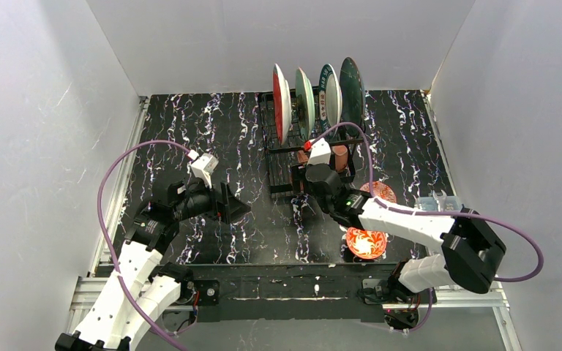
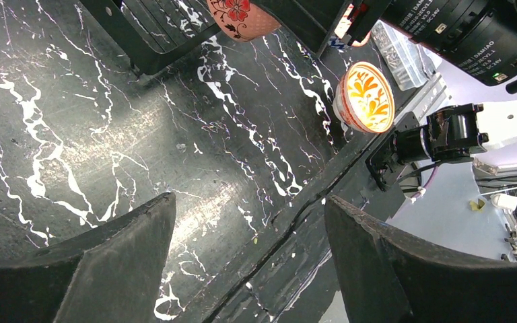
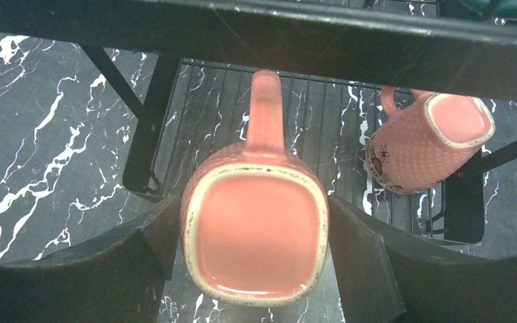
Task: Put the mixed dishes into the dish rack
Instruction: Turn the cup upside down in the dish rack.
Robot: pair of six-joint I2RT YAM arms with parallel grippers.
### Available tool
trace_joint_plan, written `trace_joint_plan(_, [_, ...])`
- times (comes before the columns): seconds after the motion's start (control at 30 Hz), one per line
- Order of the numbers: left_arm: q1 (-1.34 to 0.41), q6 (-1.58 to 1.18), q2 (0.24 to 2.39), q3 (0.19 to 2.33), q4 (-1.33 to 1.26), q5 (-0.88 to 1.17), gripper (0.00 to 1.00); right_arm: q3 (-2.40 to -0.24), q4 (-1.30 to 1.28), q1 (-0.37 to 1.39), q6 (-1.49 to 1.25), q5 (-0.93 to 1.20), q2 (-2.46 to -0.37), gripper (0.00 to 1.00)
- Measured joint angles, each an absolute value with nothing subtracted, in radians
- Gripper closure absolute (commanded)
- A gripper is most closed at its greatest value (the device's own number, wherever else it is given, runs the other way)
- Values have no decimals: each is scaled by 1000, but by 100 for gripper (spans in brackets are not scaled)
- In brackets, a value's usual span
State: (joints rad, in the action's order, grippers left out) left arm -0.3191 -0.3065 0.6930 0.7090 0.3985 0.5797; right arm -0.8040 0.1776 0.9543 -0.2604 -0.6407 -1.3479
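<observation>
— What is in the right gripper (image 3: 252,202)?
— It is clamped on a terracotta mug (image 3: 256,235), with one finger pressed to each flank. The mug is upside down, its square base faces the wrist camera, and its handle points to 12 o'clock.

— Where does that put it against the dish rack (image 1: 270,157)?
— It is at the rack's near edge. The handle lies over the wire grid, and the body is over the rim and the marbled table (image 2: 74,134). I cannot tell whether it touches the wires.

— What is beyond it?
— In the wrist view a second mug (image 3: 424,145) lies tilted on the grid at 2 o'clock, also base up. From above, four plates stand on edge in the far slots at the gripper's 12 o'clock. From left to right they are the red plate (image 1: 279,110), pale green plate (image 1: 304,102), white plate (image 1: 328,91) and dark teal plate (image 1: 352,84).

— And the left gripper (image 2: 249,208)?
— It is released, with its fingers wide apart and only table between them. It is well apart from the rack, at the rack's 8 o'clock.

— And the bowls?
— Both are on the table, outside the rack. The near bowl (image 1: 366,243) sits upright by the front edge, at 1 o'clock in the left wrist view. The far bowl (image 1: 380,191) is near the rack's near right corner, partly hidden by the right arm.
</observation>
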Motion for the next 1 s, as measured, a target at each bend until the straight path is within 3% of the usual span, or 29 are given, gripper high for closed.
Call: trace_joint_plan(1.0, [-319,-304,691,709,406,565,20,-845,288,914,-234,-648,-1439,68])
